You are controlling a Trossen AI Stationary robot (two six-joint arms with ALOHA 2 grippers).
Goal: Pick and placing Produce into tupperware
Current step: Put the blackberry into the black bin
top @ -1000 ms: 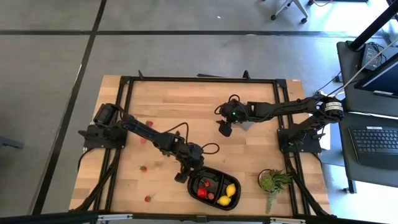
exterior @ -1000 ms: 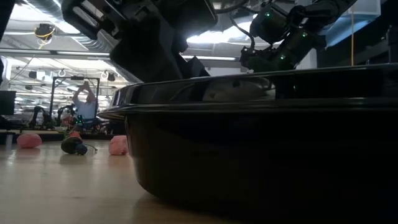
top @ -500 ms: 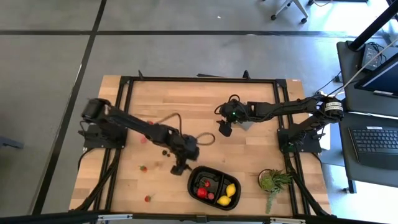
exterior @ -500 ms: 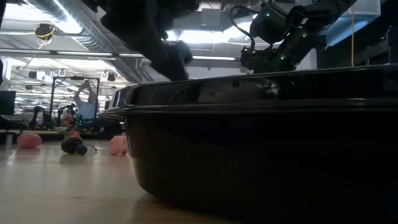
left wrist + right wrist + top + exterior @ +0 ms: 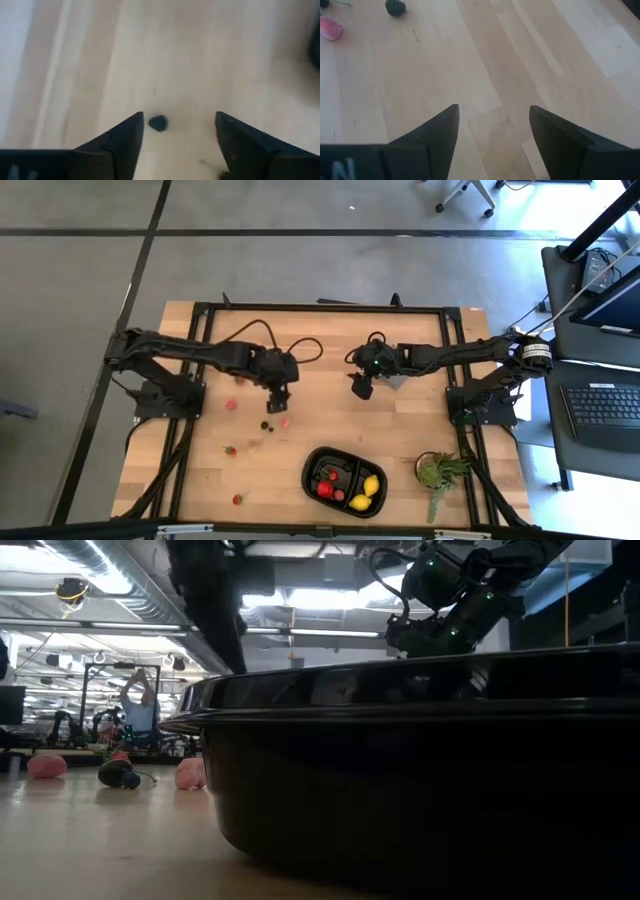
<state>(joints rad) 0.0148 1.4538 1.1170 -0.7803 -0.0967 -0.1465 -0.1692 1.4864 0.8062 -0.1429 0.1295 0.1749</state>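
Two spread fingers of the left gripper (image 5: 177,131) frame a dark berry (image 5: 158,123) on the table (image 5: 200,60); right gripper (image 5: 492,125) spread, empty.

The high view looks straight down from well above the wooden table (image 5: 330,370), taking in the whole top, both arms and the floor around it. The low view sits at tabletop height, hard against the wall of the black tray (image 5: 420,770), and faces level across the table into the room behind. The left wrist view looks down, close to the wood, past its own parted fingers at a dark berry (image 5: 158,123). The right wrist view looks down past its parted fingers at bare planks, with a dark berry (image 5: 395,7) and a pink piece (image 5: 330,27) far off; the high view shows that pair near the table's middle.
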